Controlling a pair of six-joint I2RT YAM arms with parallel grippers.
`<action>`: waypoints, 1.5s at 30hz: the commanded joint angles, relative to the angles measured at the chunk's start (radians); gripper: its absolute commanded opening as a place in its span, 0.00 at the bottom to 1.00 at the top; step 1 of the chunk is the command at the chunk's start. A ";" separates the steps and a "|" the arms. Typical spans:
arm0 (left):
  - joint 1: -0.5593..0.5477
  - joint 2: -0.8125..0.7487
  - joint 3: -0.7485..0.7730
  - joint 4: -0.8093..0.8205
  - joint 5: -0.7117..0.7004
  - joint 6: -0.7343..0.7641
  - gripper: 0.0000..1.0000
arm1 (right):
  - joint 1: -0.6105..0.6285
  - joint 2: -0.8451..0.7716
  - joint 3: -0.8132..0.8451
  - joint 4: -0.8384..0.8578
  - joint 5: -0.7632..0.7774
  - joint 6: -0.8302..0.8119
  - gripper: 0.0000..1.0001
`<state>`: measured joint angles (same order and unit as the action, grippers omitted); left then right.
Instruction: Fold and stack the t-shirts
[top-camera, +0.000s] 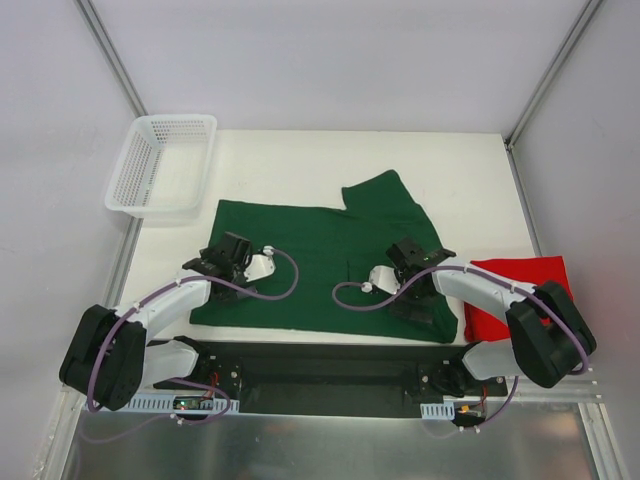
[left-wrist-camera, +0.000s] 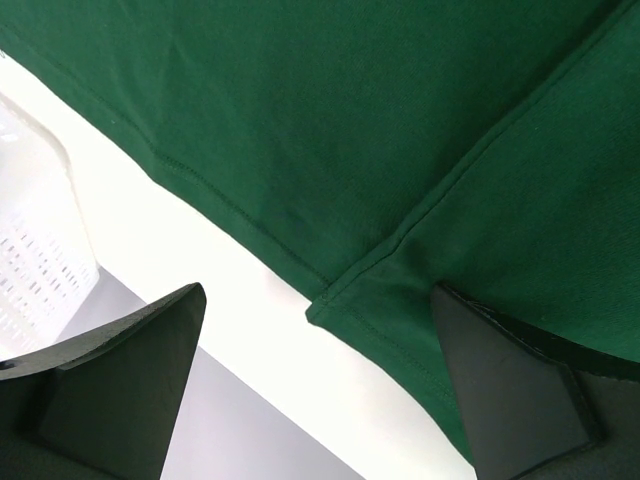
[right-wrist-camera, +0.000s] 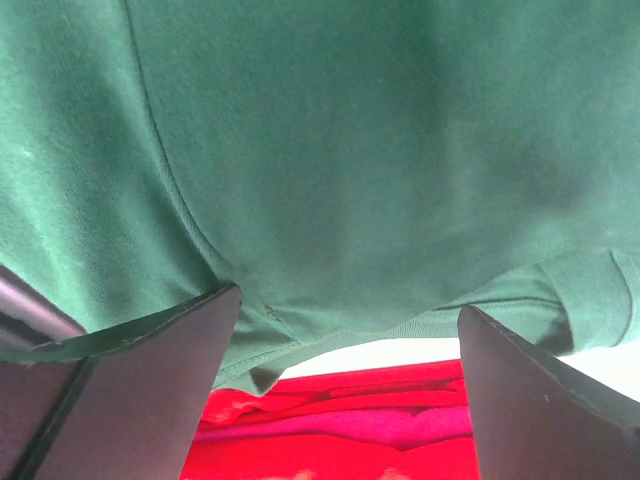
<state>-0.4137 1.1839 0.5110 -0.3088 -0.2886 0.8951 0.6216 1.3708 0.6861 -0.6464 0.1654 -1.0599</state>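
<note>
Green t-shirt (top-camera: 320, 262) lies spread flat mid-table (top-camera: 300, 160), long axis 9 to 3 o'clock in the top view. One sleeve sticks out toward 1 o'clock from its 3 o'clock end, so the body hem likely points to 9; the neckline is not made out. Left gripper (top-camera: 228, 252) hangs over the 9 o'clock edge, fingers spread wide, nothing between them. In its wrist view a fabric corner where a hem meets a seam sits squarely in the gap of the left gripper (left-wrist-camera: 318, 295), bare table to the 7 o'clock side. Right gripper (top-camera: 415, 255) is over the 3 o'clock end, fingers also spread and empty. Its wrist view shows green cloth filling the gap of the right gripper (right-wrist-camera: 350, 300), the shirt's edge at 6 o'clock. Red t-shirt (top-camera: 530, 268) lies folded just past that edge, at 3 o'clock on the table, partly under the right arm and nearer it. White basket (top-camera: 160, 165) stands at 10 o'clock, apart from both shirts. Judgement: each arm hovers over its own end, suiting a fold across the long axis.
</note>
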 joint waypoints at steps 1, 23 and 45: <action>-0.019 0.022 -0.051 -0.220 0.126 -0.070 0.99 | 0.015 0.022 -0.080 -0.173 -0.083 0.012 0.96; -0.062 -0.041 -0.092 -0.291 0.063 -0.097 1.00 | 0.030 0.034 -0.068 -0.079 0.008 0.041 0.96; -0.057 0.008 -0.095 -0.263 0.049 -0.120 0.99 | 0.027 -0.007 0.021 0.079 0.140 0.103 0.96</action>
<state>-0.4725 1.1347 0.5014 -0.4328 -0.2737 0.8185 0.6529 1.3781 0.6815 -0.6765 0.2707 -0.9798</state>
